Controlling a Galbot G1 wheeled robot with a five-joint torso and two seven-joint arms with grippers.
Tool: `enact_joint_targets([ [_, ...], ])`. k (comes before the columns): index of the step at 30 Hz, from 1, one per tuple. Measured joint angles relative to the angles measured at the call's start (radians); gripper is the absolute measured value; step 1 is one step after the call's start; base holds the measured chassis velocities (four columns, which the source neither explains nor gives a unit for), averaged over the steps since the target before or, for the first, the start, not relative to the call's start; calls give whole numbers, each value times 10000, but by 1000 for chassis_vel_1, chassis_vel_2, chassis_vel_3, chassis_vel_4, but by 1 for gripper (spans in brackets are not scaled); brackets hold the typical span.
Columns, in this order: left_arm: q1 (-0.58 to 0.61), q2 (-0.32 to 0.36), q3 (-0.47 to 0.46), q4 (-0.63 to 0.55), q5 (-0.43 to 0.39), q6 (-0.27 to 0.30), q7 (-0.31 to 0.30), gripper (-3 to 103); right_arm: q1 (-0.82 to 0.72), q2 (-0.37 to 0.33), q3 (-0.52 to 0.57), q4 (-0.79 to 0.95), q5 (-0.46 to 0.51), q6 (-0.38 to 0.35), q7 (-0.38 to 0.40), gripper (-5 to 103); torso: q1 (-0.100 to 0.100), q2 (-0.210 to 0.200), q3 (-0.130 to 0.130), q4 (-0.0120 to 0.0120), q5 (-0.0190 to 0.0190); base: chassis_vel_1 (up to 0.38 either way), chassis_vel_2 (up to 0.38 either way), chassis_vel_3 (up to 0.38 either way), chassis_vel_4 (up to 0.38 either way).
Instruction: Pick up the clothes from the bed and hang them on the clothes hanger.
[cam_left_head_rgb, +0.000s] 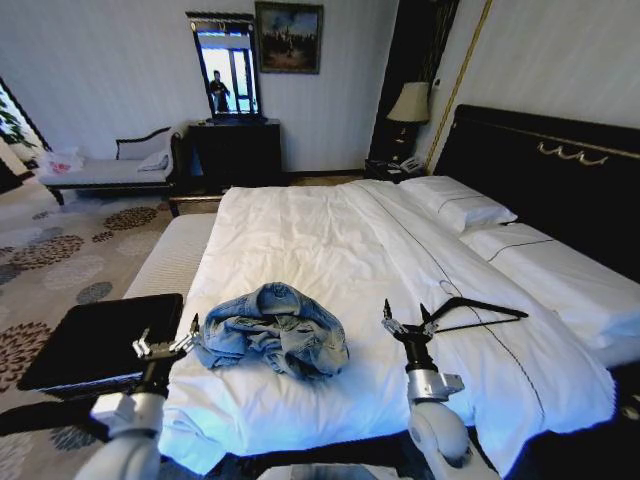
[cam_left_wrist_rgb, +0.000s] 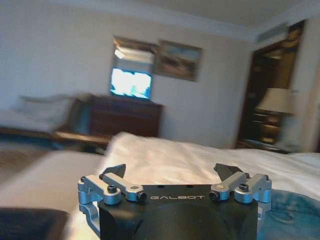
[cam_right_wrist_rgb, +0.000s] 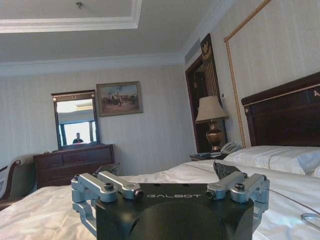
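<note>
clothes (cam_left_head_rgb: 275, 335) near bed (cam_left_head_rgb: 330, 230) edge, pincers apart

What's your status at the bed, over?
Left gripper open, beside denim clothes. Right gripper open, by clothes hanger. Both lie on bed, ungrasped. Nothing in the way.

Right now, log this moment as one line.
left gripper open, beside denim jacket | right gripper open, near clothes hanger | both on bed
</note>
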Motion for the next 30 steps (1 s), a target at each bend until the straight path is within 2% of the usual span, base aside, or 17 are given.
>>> enact_joint_targets([
  [2,-515,857,-76,983,-1146,207,1262,100,-4,54,-46,-34,-89,9,13,100,1,-1,0,3,-4,0,0,0,0],
  [3,-699,1138,-72,1330,-1444,263,1853,100,-13,76,-58,-51,-130,21,18,100,1,-1,0,1,-3,0,0,0,0],
  [4,-699,1138,-72,1330,-1444,263,1853,100,-13,76,-58,-51,-130,21,18,100,1,-1,0,1,-3,0,0,0,0],
  [6,-1094,1713,16,2049,-1898,375,2856,100,-58,117,-71,-91,-226,53,23,100,0,0,0,3,-3,0,0,0,0],
  [7,-1273,1986,92,2400,-2036,426,3164,100,-99,143,-70,-120,-288,81,26,100,0,0,0,2,-1,0,0,0,0],
  [10,-1470,2295,208,2875,-2138,462,3539,100,-156,175,-66,-162,-360,112,29,100,0,0,0,1,1,0,0,0,0],
  [12,-1731,2694,397,3720,-2051,435,4103,100,-214,226,-56,-246,-463,158,37,100,0,0,0,2,0,0,0,0,0],
  [13,-1731,2694,397,3720,-2051,435,4103,100,-214,226,-56,-246,-463,158,37,100,0,0,0,2,0,0,0,0,0],
  [18,-2265,3216,784,5159,-1756,241,4479,100,-217,310,-87,-454,-611,191,51,100,0,0,0,4,-1,0,0,0,0],
  [30,-2906,3121,1197,6111,-1681,98,4767,100,477,348,-731,-1215,-716,57,206,100,0,0,0,3,1,0,0,0,0],
])
